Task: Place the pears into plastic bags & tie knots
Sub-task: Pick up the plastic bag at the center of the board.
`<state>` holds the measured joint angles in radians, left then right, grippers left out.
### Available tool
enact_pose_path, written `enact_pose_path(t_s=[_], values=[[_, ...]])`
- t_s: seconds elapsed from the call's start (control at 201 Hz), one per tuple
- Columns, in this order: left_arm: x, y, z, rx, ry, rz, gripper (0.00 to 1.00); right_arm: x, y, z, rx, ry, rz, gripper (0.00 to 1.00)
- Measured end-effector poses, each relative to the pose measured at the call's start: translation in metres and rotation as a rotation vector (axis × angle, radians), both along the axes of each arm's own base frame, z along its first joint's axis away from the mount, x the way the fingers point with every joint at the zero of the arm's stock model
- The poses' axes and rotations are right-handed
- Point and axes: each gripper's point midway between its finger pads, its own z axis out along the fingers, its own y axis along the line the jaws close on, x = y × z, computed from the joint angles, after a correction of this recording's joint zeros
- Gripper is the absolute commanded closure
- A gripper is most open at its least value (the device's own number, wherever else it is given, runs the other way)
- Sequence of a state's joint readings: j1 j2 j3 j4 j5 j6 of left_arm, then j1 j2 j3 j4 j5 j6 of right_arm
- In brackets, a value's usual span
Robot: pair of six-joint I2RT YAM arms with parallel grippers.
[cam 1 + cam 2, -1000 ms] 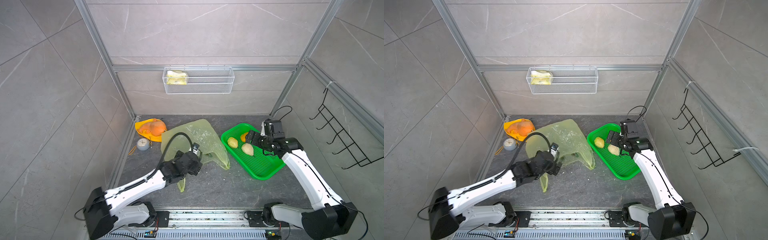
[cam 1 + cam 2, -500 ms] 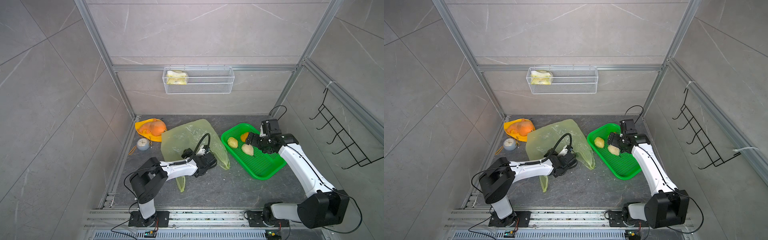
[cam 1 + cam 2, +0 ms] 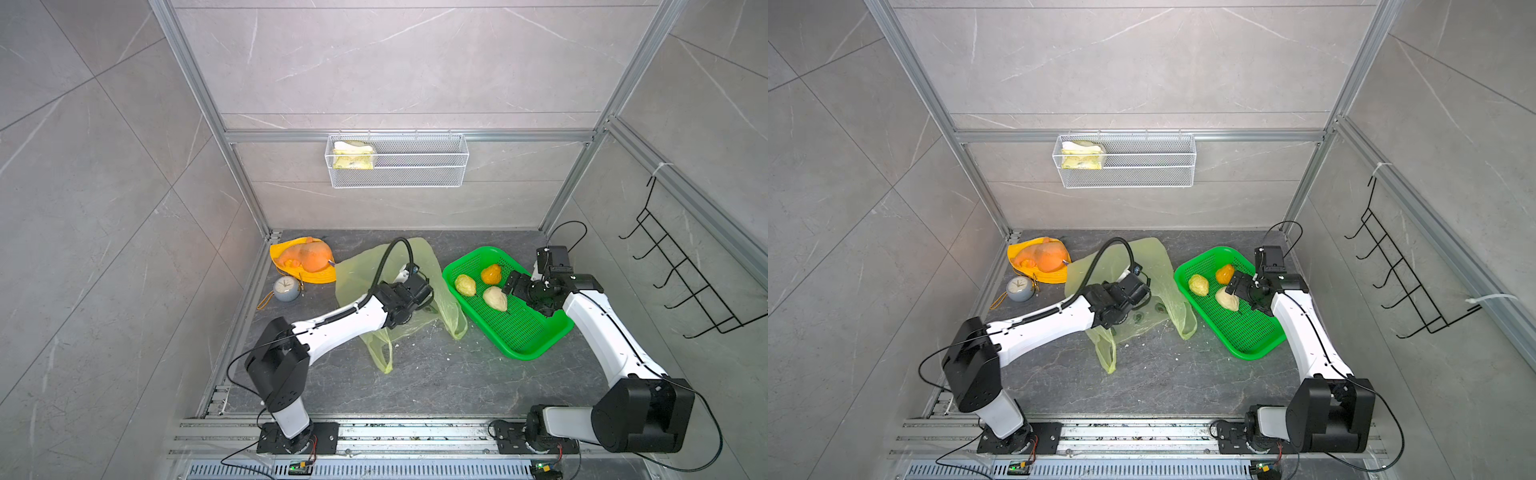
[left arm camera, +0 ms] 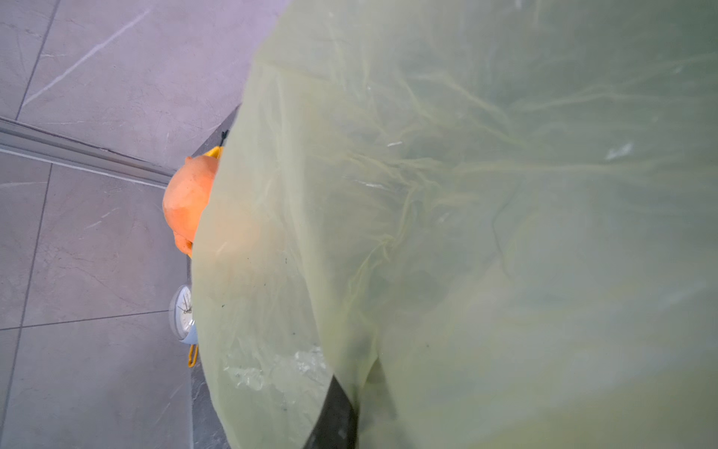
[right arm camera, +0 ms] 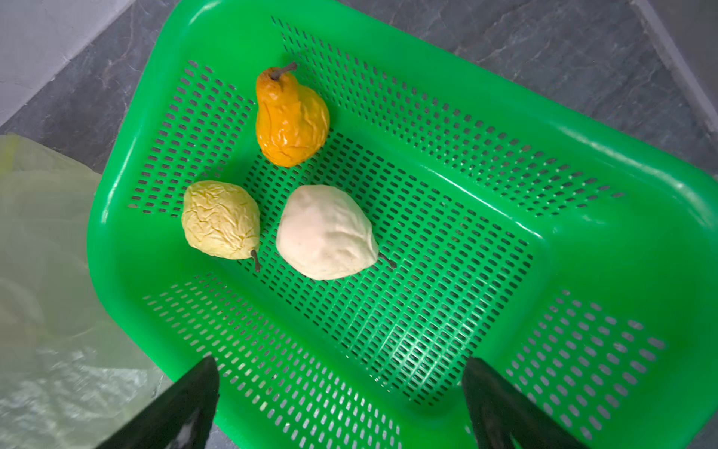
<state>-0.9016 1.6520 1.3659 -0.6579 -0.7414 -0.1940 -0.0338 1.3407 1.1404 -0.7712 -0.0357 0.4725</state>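
Pears, three of them, lie loose at the far end of the green basket (image 5: 582,155): an orange one (image 5: 291,116) with its stem up, a wrinkled yellow-green one (image 5: 221,225) and a smooth pale cream one (image 5: 326,233), close together but apart. The plastic bag (image 3: 361,270) is thin, translucent yellow-green film, spread crumpled on the tabletop (image 3: 436,386) just beside the basket, its handle loops untied. My left jaws are closed on a fold of that film, which hangs right across my left wrist view. My right jaws stand wide open above the basket, holding nothing. A second ago my left jaws were wide open and nearer the front edge; they have since reached farther in and snapped closed, while the right ones stayed open and the pears have not moved. Around me are grey tiled walls, a white wire basket (image 3: 415,174) holding a yellow-and-white packet (image 3: 353,156), a black hook rack (image 3: 685,291), a small clock (image 3: 286,287) and a big orange lump (image 3: 307,257).
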Motion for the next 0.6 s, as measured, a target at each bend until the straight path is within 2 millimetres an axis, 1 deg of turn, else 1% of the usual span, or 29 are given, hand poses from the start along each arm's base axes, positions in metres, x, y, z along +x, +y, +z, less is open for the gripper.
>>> enact_pose_path(t_s=[0.05,0.09,0.144,0.174,0.244,0.413,0.597], values=[[-0.003,0.000,0.018,-0.073,-0.012,0.009,1.00,0.001,-0.001,-0.001,0.012,-0.003,-0.005,0.01],[-0.005,0.002,0.028,-0.118,-0.017,0.016,1.00,0.002,0.000,0.000,0.022,-0.007,-0.006,0.01],[-0.009,0.005,0.037,-0.164,-0.018,0.025,1.00,0.005,0.001,0.000,0.032,-0.013,-0.002,0.01],[-0.010,0.006,0.039,-0.176,-0.015,0.031,1.00,0.006,0.002,-0.001,0.036,-0.014,0.000,0.01],[-0.013,0.008,0.038,-0.190,0.002,0.040,1.00,0.009,0.002,-0.004,0.042,-0.012,0.002,0.01],[-0.021,0.009,0.022,-0.196,0.056,0.048,1.00,0.013,-0.001,-0.011,0.042,-0.001,-0.008,0.01],[-0.023,0.007,0.019,-0.214,0.076,0.048,1.00,0.018,-0.002,-0.022,0.043,0.024,-0.011,0.01]])
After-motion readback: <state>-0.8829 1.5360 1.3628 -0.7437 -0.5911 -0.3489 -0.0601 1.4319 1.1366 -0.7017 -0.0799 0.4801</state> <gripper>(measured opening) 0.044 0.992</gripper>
